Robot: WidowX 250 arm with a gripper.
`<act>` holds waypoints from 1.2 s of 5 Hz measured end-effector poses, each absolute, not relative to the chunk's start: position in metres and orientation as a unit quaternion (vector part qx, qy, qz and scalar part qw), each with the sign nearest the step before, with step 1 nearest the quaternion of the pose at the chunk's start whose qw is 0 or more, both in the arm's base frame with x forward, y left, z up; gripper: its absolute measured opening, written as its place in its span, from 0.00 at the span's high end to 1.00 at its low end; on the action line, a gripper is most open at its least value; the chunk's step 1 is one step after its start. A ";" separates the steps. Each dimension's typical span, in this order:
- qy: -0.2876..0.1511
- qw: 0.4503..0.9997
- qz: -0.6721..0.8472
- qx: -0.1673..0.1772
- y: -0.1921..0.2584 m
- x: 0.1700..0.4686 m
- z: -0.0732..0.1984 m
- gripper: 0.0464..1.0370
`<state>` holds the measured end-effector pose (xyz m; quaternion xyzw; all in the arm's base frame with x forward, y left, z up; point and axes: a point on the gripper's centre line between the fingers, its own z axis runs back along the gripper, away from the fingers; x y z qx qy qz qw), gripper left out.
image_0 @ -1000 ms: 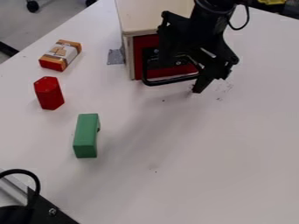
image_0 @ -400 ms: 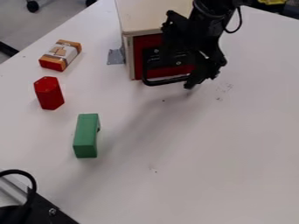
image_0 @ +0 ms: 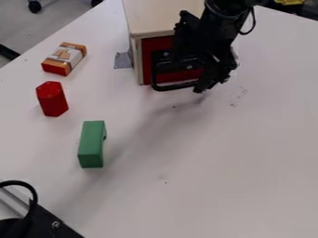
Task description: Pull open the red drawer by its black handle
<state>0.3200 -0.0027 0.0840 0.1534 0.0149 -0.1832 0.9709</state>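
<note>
The black gripper (image_0: pixel 200 82) hangs at the upper middle, in front of the right part of a wooden box (image_0: pixel 164 17) with a red drawer front (image_0: pixel 156 45). A black handle (image_0: pixel 176 86) sticks out from the drawer, and the gripper's lower end is at its right side; whether they touch I cannot tell. The drawer looks closed. Part of the drawer front is hidden behind the gripper and arm.
On the white table (image_0: pixel 205 172), left of the box, are an orange-and-white packet (image_0: pixel 64 58), a red hexagonal block (image_0: pixel 52 99) and a green block (image_0: pixel 92 144). Black hardware with a cable (image_0: pixel 38 223) occupies the lower left corner.
The gripper has moved left and turned somewhat, bringing its lower end closer to the handle's right side. The blocks, packet and box have stayed put. The cable at the lower left has shifted slightly left.
</note>
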 end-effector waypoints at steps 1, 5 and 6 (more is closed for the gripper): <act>0.025 0.968 -0.195 0.157 0.006 0.321 0.080 0.04; 0.055 0.952 -0.242 0.178 0.017 0.334 0.038 0.04; 0.050 0.952 -0.245 0.178 0.010 0.337 0.038 0.04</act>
